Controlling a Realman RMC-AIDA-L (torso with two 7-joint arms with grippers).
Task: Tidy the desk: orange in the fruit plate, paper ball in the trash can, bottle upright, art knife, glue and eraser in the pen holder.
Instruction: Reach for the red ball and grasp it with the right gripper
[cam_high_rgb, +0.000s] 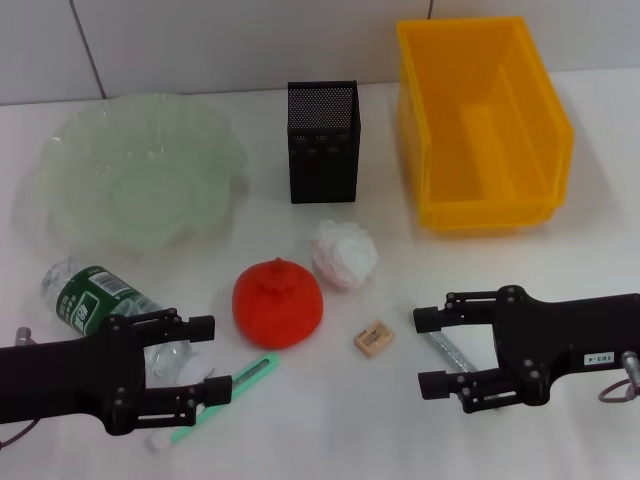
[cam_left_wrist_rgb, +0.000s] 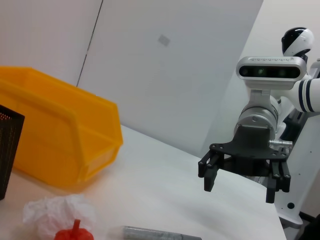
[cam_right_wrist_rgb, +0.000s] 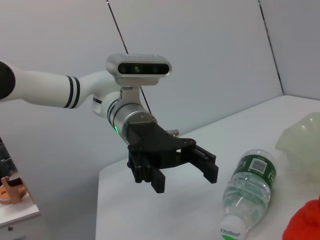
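The orange (cam_high_rgb: 277, 302) sits mid-table with the white paper ball (cam_high_rgb: 343, 252) just behind it and the tan eraser (cam_high_rgb: 373, 338) to its right. A clear bottle (cam_high_rgb: 105, 300) with a green label lies on its side at the front left. My left gripper (cam_high_rgb: 212, 358) hangs open over the bottle's neck end, and the green art knife (cam_high_rgb: 235, 385) lies under its lower finger. My right gripper (cam_high_rgb: 422, 351) is open at the front right, above the silvery glue stick (cam_high_rgb: 447, 350). The right wrist view shows the left gripper (cam_right_wrist_rgb: 185, 180) open beside the bottle (cam_right_wrist_rgb: 247, 190).
The pale green fruit plate (cam_high_rgb: 70, 150) stands at the back left, the black mesh pen holder (cam_high_rgb: 322, 140) at the back middle, and the yellow bin (cam_high_rgb: 545, 130) at the back right. The left wrist view shows the right gripper (cam_left_wrist_rgb: 240, 187) and the bin (cam_left_wrist_rgb: 60, 145).
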